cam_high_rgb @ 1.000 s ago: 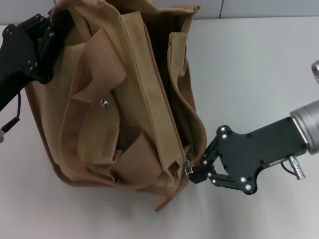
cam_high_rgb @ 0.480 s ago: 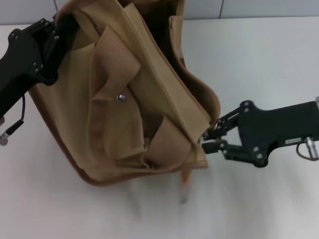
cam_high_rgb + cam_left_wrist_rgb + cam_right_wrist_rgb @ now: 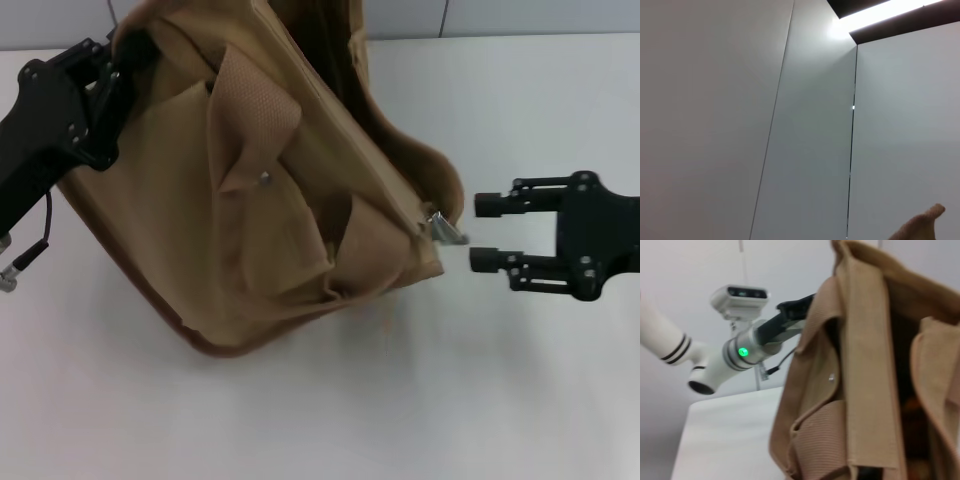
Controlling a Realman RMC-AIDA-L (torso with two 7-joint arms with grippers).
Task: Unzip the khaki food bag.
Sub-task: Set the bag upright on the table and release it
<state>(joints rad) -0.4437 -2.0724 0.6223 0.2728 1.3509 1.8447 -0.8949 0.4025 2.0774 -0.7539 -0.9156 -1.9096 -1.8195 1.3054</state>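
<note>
The bag (image 3: 270,200) stands tilted on the white desk (image 3: 400,400) toward its far left corner, its base on the desk and its top reaching the far edge. Its top gapes wide along the side facing the right edge, showing a dark inside. A silver zipper pull (image 3: 443,228) sticks out from the bag's near right end, pointing at the right edge. Two webbing handles (image 3: 255,115) lie slack across the side that faces up, beside a metal snap (image 3: 265,179).

The left gripper (image 3: 108,75) sits at the bag's far left top corner by the desk's far left corner; the tan cloth hides its tips, and its jaws are clamped on the cloth.

The right gripper (image 3: 480,232) hovers just beside the zipper pull, toward the right edge, with its jaws apart and nothing between them. The pull lies clear of both fingertips (image 3: 484,260).

In the right wrist view the bag (image 3: 865,380) fills the right part of the frame, its mouth gaping, with the left arm (image 3: 765,337) reaching to its far top edge. The left wrist view shows only walls, a bright ceiling light and a scrap of tan cloth (image 3: 920,227).
</note>
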